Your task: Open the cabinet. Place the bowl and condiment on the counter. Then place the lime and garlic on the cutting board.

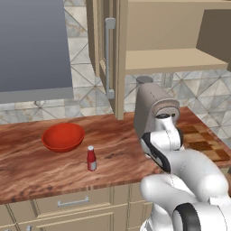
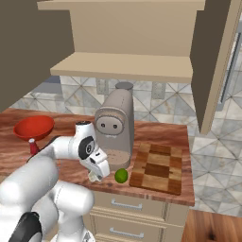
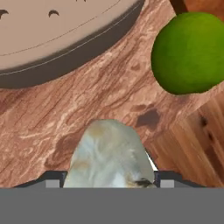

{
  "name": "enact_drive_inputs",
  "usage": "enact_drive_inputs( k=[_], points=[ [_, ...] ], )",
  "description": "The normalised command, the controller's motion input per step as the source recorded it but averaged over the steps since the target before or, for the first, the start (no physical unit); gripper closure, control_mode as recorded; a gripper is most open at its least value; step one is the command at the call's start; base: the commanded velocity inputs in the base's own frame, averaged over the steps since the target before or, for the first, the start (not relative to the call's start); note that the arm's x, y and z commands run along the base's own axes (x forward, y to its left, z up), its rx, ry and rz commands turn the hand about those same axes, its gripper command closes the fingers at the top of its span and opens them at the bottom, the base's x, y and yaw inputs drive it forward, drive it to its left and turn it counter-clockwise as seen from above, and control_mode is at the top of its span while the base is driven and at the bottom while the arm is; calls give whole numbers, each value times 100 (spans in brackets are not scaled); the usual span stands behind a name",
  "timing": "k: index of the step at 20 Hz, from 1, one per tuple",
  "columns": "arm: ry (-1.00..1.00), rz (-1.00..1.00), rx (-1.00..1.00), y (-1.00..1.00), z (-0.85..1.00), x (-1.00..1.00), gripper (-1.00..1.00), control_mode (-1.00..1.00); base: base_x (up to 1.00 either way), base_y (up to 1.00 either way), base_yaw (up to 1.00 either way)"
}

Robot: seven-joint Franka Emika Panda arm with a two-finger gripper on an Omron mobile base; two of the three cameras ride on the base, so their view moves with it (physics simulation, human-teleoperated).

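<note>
The cabinet (image 1: 106,49) stands open, its shelf (image 2: 123,66) bare. On the counter (image 1: 36,167) sit the red bowl (image 1: 63,136) and, just in front of it, the upright condiment bottle (image 1: 91,158). My gripper (image 2: 97,176) is low at the counter's front edge, shut on the pale garlic (image 3: 109,153), which fills the gap between the fingertips. The green lime (image 2: 121,176) lies on the counter just right of the gripper, just short of the left edge of the checkered cutting board (image 2: 158,168). In the hand view the lime (image 3: 190,52) is at the upper right.
A beige coffee machine (image 2: 116,123) stands directly behind the gripper; its round base (image 3: 57,30) is close above the garlic in the hand view. The open right cabinet door (image 2: 212,66) hangs over the board's far side. Drawers (image 1: 72,203) run below the counter.
</note>
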Motion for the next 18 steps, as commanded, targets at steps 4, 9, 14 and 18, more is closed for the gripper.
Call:
enact_drive_inputs(
  k=[4, 9, 14, 18],
  points=[
    [-33, -15, -1, 0, 19, -35, 100, -100, 0, 0, 0],
    [-27, -18, 0, -6, 48, -73, 100, -100, 0, 0, 0],
    [-23, -20, 0, -26, 66, -77, 100, -100, 0, 0, 0],
    [-20, -21, 0, -51, 65, -40, 100, -100, 0, 0, 0]
  ],
)
